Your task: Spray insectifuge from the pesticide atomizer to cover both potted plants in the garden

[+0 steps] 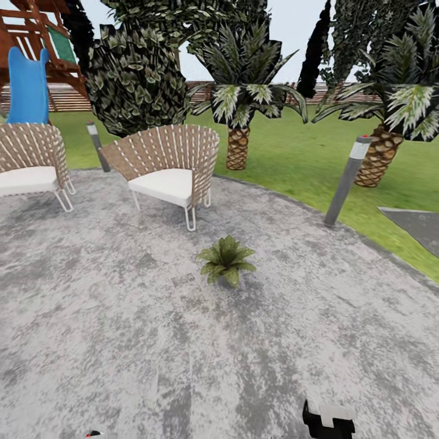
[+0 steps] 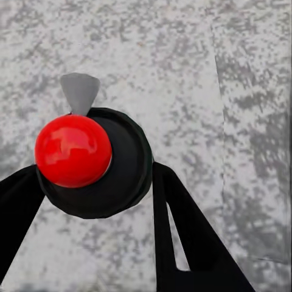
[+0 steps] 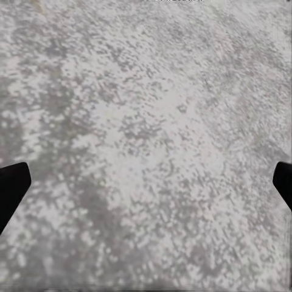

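Pesticide atomizer (image 2: pixel 97 161) is seen in left wrist view, top-down: dark round body w/ a red cap and a pale grey nozzle tip. It sits between the two black fingers (image 2: pixel 188 243) of the left gripper (image 2: pixel 91 201), which are closed against its sides, so it's held. Grey speckled patio (image 2: pixel 231 91) is seen past the fingertips, well apart from the bottle.

Right gripper (image 3: pixel 146 182) is spread wide: black fingertips (image 3: pixel 12 185) are seen at opposite edges of right wrist view, nothing between them, bare stone beyond. In head view a black-and-white part of the right arm (image 1: pixel 329 419) is seen at the lower edge; finger state can't be read there.

One potted plant (image 1: pixel 227 260) is seen in head view: low rosette of green leaves standing on the patio, well ahead of both grippers, pot hidden by leaves. Behind it a wicker chair (image 1: pixel 171 167) w/ white cushion; a 2nd chair (image 1: pixel 30 164) is at the far left. A grey bollard light (image 1: pixel 346 180) stands at the patio rim, lawn (image 1: pixel 292 158) and palms (image 1: pixel 244 103) beyond, w/ a blue slide (image 1: pixel 27 85) and the fence (image 1: pixel 61 97) at the back.
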